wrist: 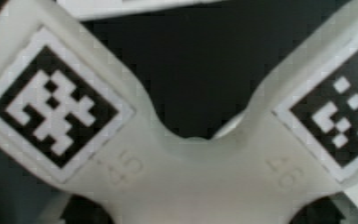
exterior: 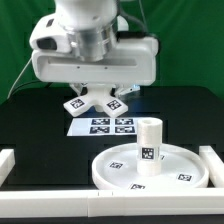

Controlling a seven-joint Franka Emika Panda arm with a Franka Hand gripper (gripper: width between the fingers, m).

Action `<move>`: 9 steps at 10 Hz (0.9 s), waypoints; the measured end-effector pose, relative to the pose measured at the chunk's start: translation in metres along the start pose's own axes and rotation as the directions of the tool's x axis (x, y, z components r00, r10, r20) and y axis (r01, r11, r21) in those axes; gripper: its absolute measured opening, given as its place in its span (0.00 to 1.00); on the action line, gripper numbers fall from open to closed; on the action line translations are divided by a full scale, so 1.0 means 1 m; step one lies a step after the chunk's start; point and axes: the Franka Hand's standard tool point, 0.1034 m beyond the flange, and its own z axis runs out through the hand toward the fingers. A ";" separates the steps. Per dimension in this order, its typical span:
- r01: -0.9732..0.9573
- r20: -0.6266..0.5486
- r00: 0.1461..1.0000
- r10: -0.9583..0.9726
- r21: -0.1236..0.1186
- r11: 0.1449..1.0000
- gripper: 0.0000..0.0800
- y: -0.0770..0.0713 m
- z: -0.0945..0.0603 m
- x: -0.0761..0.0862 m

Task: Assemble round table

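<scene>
My exterior view sits low at the worktop (exterior: 40, 130) edge, facing the arm head-on from a moderate distance. My wrist view looks from very close at the cross-shaped foot piece (wrist: 176, 140), blurred. Both views share that foot piece (exterior: 95, 100).

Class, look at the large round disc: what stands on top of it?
The cylinder leg stands upright on the round disc. The leg covers the disc's centre, so their joint cannot be seen.

The single arm hangs at the back of the scene, wrist pointing down, its gripper (exterior: 95, 97) low above the table with jaws part-way apart and clamped on the cross-shaped foot piece (exterior: 95, 103), lifted clear.
</scene>
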 end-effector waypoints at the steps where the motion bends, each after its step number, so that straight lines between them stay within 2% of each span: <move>1: -0.001 -0.073 0.997 0.001 0.003 1.000 0.56 0.001 0.001 0.003; 3: 0.003 -0.198 0.980 -0.002 0.003 1.000 0.56 0.000 0.001 0.006; 4: -0.010 -0.289 0.957 0.010 0.003 1.000 0.56 -0.008 -0.005 0.013; 5: 0.001 -0.345 0.938 0.000 0.003 1.000 0.56 -0.029 -0.018 0.016; 7: -0.003 -0.372 0.928 0.003 0.000 1.000 0.56 -0.055 -0.033 0.024; 9: 0.002 -0.373 0.928 -0.003 -0.003 1.000 0.56 -0.055 -0.033 0.025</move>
